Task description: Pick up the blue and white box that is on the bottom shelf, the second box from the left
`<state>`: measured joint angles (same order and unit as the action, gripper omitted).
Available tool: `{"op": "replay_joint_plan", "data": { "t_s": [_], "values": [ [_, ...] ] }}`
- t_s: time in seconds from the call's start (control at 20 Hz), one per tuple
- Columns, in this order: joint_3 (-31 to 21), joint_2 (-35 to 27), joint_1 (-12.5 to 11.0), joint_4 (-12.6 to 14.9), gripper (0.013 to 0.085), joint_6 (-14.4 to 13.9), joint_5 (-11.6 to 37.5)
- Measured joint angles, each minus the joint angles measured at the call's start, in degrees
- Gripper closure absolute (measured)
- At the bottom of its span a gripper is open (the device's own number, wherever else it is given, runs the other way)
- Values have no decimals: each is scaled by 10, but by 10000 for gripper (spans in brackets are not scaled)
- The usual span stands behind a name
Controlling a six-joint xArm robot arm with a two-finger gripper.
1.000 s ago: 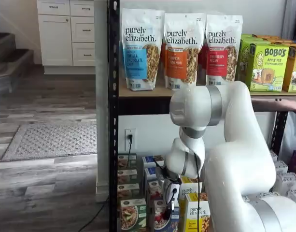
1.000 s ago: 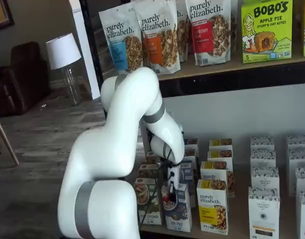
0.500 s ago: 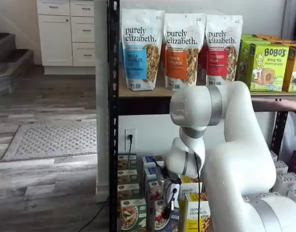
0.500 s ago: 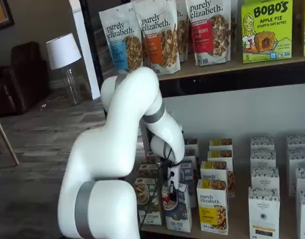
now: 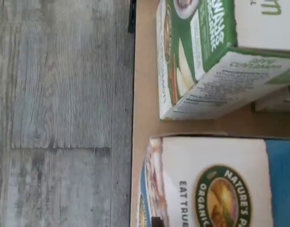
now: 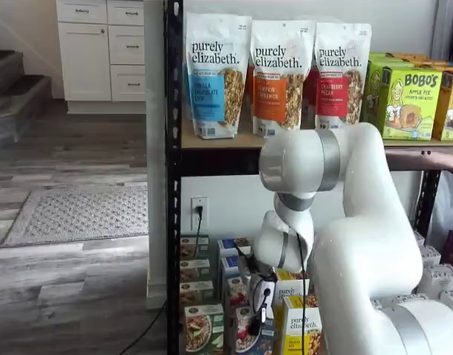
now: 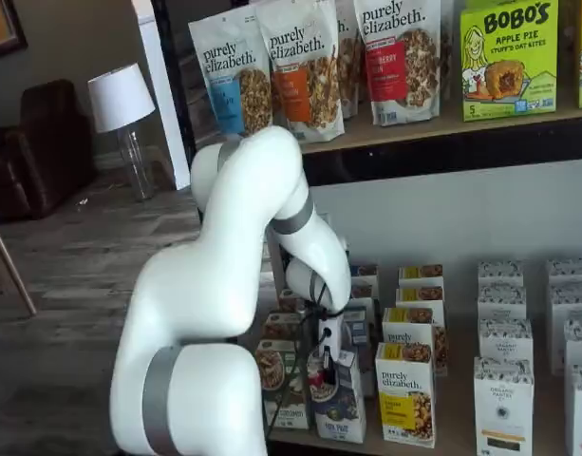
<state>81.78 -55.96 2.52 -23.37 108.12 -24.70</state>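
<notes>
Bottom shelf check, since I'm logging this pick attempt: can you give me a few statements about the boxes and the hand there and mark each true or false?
1. The hand is down at the front blue and white box on the bottom shelf. True.
2. A green carton stands beside that blue box. True.
3. The yellow purely elizabeth carton lies flat on its side. False: it stands upright.
4. The upper shelf holds only white cartons. False: it holds purely elizabeth granola bags and Bobo's boxes.
5. The hand's fingers plainly show a wide gap. False: no gap can be made out.
</notes>
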Motion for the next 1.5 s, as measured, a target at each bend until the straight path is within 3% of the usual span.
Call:
{"op": "replay_joint_plan", "data": {
  "t_s": [0.6, 0.95, 1.5],
  "values": [
    [-46, 39, 6, -28, 530, 20, 2],
    [-104, 83, 15, -20, 530, 7, 19],
    [-197, 158, 34, -40, 530, 10, 34]
  ]
}}
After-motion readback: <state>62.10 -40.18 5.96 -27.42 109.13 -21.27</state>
